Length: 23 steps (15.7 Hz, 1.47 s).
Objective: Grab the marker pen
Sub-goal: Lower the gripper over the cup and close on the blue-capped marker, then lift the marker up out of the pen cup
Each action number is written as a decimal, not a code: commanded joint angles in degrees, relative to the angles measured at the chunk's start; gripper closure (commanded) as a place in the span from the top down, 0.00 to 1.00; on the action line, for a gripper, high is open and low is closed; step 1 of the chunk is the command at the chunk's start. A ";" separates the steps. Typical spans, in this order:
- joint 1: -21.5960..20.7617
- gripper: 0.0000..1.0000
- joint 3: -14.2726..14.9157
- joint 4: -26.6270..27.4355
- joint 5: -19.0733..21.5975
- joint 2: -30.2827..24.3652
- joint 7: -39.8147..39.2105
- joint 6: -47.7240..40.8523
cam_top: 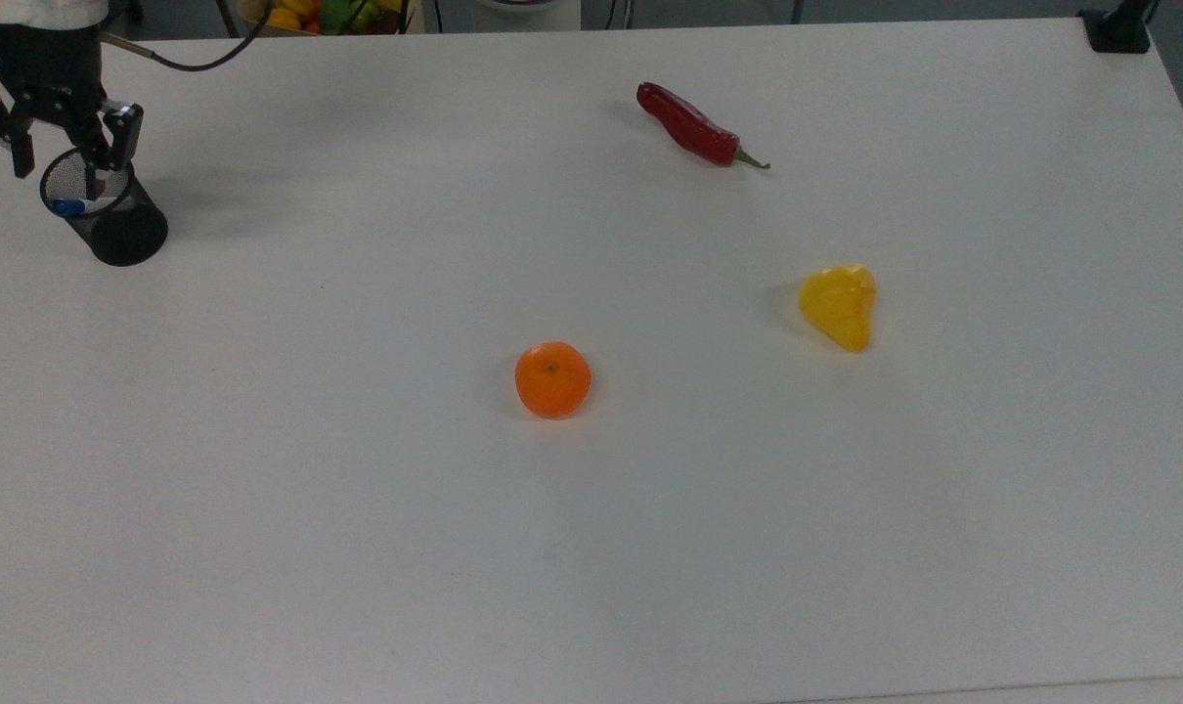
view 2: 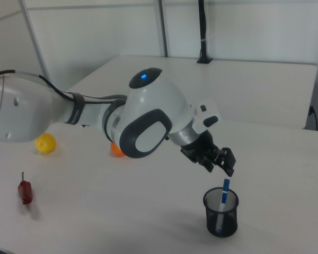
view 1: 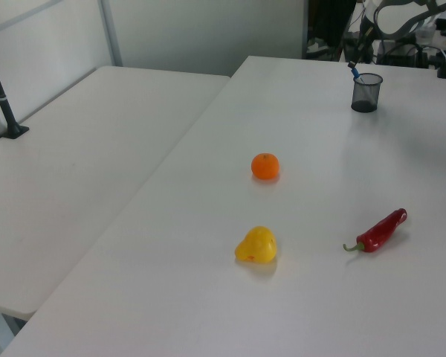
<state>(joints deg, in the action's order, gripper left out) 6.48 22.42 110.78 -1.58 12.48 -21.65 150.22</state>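
The marker pen (cam_top: 75,205) has a white barrel and a blue cap. It stands tilted inside a black mesh cup (cam_top: 114,217) at the top view's far left. In the right view the marker pen (view 2: 223,194) pokes its blue end above the cup (view 2: 221,214). My gripper (cam_top: 59,168) hangs open just above the cup's mouth, fingers apart above the pen's upper end, touching nothing. From the right view my gripper (view 2: 221,166) sits slightly above the pen's tip. The left view has the cup (view 1: 366,92) at the table's far end.
On the white table (cam_top: 591,548) lie an orange (cam_top: 552,379) in the middle, a yellow pear-shaped fruit (cam_top: 839,305) to the top view's right and a red chili (cam_top: 694,127) further back. A fruit bowl (cam_top: 323,14) sits beyond the far edge. A black clamp (cam_top: 1119,29) holds the far right corner.
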 commanded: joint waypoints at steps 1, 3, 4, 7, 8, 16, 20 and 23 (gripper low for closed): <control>0.02 0.64 0.34 0.93 -0.45 1.66 -1.38 4.29; 0.11 0.62 0.34 0.93 -0.45 2.54 -1.47 4.38; 0.11 0.60 0.34 0.93 -0.45 2.63 -1.47 4.38; 0.11 0.48 0.34 0.93 -0.45 2.72 -1.47 4.38; 0.29 0.43 0.34 0.93 -0.45 2.72 -1.47 4.38; 0.81 0.31 0.34 0.84 -0.36 3.42 -1.47 4.91; 0.90 0.28 0.34 0.84 -0.45 3.42 -1.56 4.91; 0.90 0.00 0.34 0.84 -0.36 3.51 -1.56 4.82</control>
<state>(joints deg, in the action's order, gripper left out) 7.37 22.50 110.90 -1.58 16.04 -22.11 153.27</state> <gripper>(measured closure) 0.736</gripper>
